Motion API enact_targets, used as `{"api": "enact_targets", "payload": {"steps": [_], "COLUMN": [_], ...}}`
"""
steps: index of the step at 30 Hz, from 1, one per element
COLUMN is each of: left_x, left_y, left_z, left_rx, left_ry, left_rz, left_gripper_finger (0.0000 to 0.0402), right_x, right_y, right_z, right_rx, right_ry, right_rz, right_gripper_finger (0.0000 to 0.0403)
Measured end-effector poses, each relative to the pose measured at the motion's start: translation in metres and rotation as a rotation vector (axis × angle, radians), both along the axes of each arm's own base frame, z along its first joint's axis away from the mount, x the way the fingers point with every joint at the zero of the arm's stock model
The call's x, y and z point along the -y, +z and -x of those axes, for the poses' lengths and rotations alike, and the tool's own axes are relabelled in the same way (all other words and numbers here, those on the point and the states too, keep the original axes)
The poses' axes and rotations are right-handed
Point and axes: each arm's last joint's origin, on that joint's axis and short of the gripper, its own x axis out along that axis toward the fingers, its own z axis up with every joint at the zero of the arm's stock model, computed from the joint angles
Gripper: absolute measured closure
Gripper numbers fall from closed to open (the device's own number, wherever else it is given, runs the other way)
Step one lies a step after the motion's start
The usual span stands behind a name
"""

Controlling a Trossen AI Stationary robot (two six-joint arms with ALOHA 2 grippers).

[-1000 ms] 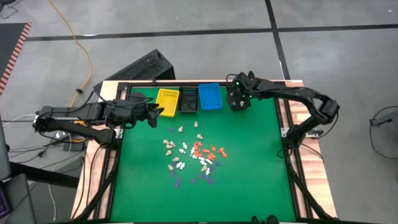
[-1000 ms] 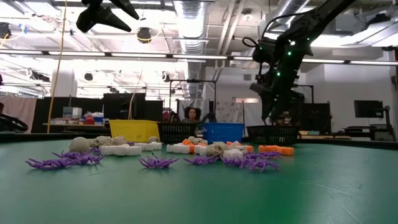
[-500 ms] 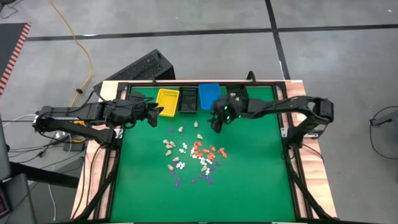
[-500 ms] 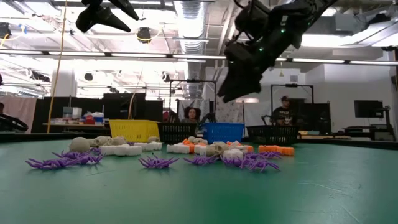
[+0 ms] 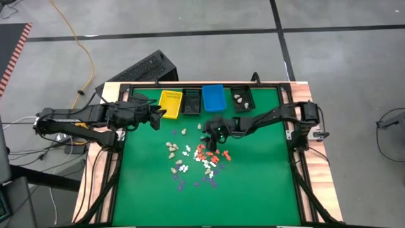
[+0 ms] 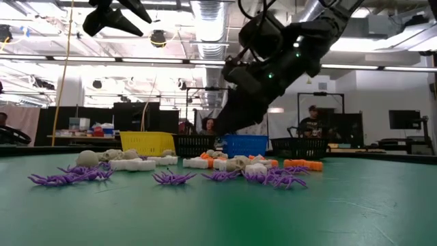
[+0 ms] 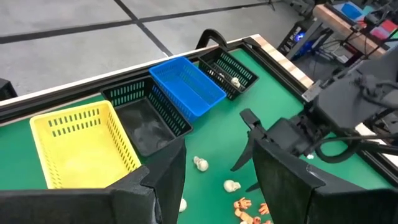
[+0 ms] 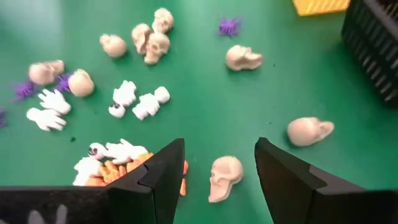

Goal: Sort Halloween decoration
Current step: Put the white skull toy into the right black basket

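Note:
The Halloween decoration lies as a loose pile of tiny white, beige, orange and purple pieces on the green mat's middle. My right gripper hovers open over the pile's far edge, slanting down. In its wrist view the fingers stand on either side of a beige skull lying on the mat below, without touching it. My left gripper hangs open and empty in the air near the yellow bin; it shows high up in the low view.
Along the far edge stand a yellow bin, a black bin, a blue bin and a black mesh bin holding a few beige skulls. More skulls and white hands lie scattered. The near half of the mat is bare.
My right gripper has swung from above the far-right black mesh bin toward the table's left and near side. It has come down over the pile's far edge and tipped and rolled as it went. Its fingers have stayed open.

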Motion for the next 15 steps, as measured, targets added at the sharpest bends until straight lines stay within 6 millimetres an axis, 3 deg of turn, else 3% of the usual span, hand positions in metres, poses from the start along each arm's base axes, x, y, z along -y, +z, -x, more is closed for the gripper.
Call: {"api": "enact_targets", "payload": {"steps": [15], "left_x": [0.000], "left_y": [0.000], "left_z": [0.000], "left_rx": [-0.007], "left_ry": [-0.001], "left_rz": [-0.002], "left_gripper_finger": [0.0226], "right_x": [-0.002], "right_y": [-0.040], "right_z": [-0.008], "right_rx": [-0.089], "right_ry": [-0.075], "right_rz": [-0.011], "right_gripper_finger": [0.0182]}}
